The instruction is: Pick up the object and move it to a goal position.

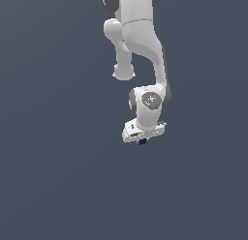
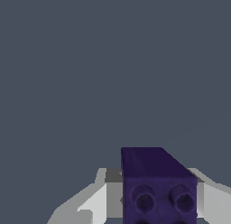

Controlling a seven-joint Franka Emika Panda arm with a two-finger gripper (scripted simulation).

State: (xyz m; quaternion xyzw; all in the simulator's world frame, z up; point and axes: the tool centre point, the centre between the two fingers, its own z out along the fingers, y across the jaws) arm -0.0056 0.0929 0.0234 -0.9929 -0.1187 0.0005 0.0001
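Observation:
The object is a tiny dark navy-purple cube (image 1: 142, 142), just showing under the white gripper (image 1: 143, 140) near the middle of the exterior view. In the wrist view the cube (image 2: 155, 184) is large and close, with two round holes on its near face, and it sits between the two white fingers (image 2: 97, 203), which stand at its two sides. The gripper is shut on the cube. The fingertips are hidden by the hand in the exterior view.
The white Panda arm (image 1: 140, 45) comes down from the top of the exterior view. Around it is only a plain grey-blue surface (image 1: 58, 176), with no other objects or goal marker in view.

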